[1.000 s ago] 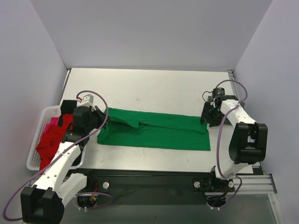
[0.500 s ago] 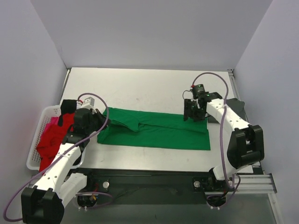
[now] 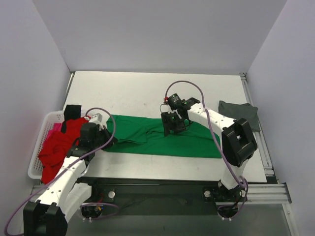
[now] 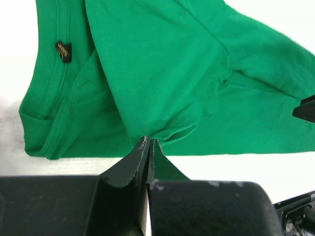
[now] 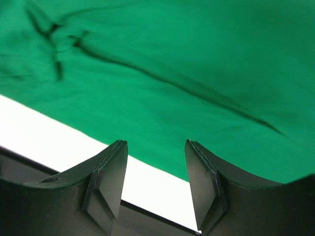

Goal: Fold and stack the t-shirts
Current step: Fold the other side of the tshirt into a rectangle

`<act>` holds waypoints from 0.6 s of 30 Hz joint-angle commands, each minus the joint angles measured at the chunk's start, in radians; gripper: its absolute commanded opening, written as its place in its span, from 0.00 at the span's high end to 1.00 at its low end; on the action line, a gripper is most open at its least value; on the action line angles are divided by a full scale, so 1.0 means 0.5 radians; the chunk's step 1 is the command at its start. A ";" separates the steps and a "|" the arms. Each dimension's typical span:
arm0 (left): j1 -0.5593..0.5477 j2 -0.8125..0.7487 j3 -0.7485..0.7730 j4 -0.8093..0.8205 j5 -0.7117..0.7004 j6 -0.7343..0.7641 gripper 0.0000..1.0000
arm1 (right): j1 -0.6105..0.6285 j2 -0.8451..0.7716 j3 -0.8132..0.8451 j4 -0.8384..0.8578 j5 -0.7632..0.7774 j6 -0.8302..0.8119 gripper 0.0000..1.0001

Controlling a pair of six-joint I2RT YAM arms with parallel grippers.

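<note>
A green t-shirt lies folded into a long strip across the middle of the table. My left gripper is at its left end. In the left wrist view the jaws are shut on a pinched fold of the green cloth, near the collar with its small label. My right gripper hovers over the middle of the shirt. In the right wrist view it is open and empty above the shirt's near edge. A folded grey t-shirt lies at the table's right edge.
A white basket stands off the table's left side, holding red and pink clothes. The table's black front rail shows in the right wrist view. Walls close in the back and sides.
My right arm has swung left from the table's right edge to over the middle of the green shirt, uncovering the grey shirt. My left gripper has moved slightly toward the near edge with the cloth.
</note>
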 commanded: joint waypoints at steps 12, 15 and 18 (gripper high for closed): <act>0.010 0.126 -0.008 -0.072 0.053 0.007 1.00 | 0.300 0.350 0.312 0.103 -0.437 0.224 0.55; 0.010 0.132 -0.015 -0.072 0.044 0.010 1.00 | 0.352 0.421 0.365 0.133 -0.452 0.227 0.57; 0.010 0.138 -0.015 -0.072 0.038 0.010 1.00 | 0.380 0.495 0.405 0.155 -0.437 0.236 0.59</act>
